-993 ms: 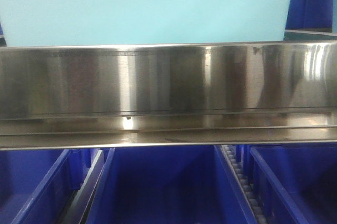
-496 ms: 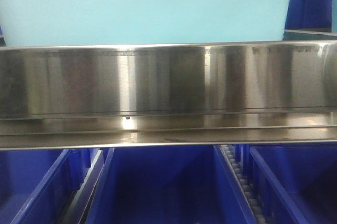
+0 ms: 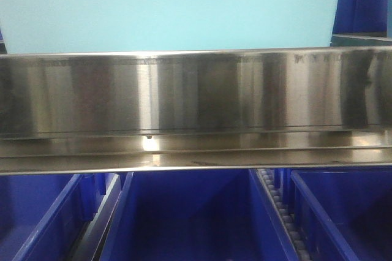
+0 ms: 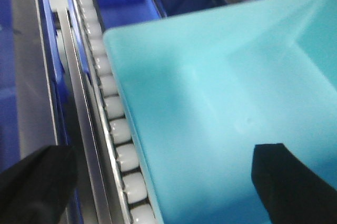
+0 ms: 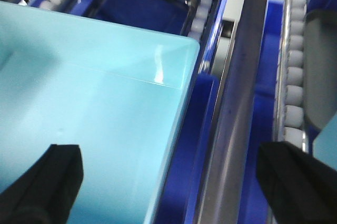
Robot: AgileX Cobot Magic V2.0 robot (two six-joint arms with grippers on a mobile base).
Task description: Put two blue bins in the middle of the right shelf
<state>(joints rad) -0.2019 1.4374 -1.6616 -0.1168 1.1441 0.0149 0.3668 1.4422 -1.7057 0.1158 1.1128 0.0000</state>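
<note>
The left gripper (image 4: 158,155) hangs with its jaws spread wide. One dark finger (image 4: 34,184) is over the steel side rail. The other finger is over the inside of the light-blue bin (image 4: 221,103), so the bin's left wall lies between the jaws, and nothing is clenched. Just beside this wall runs a white roller track (image 4: 113,124).

In the front view the bin (image 3: 171,10) stands on the level above the brushed-steel front rail (image 3: 196,95). Dark blue bins (image 3: 190,218) are on the level below.

On the right side the right gripper (image 5: 168,150) is also released. It straddles the bin's right wall (image 5: 179,108), with one finger inside and one over the rail. Further right is another roller track (image 5: 295,92). A pale-blue patch (image 5: 327,148) at the edge may be the second bin, but too little of it shows to say.

I judge that the step is the two-arm hold on the side walls of this bin. The next move would need both grippers to close on the thin rims at the same height, so that the bin does not tilt or catch on the rail.

The bin's opening points up and a broad wall faces the robot. Its side walls run along the tracks. Which axis is longer I cannot tell.
</note>
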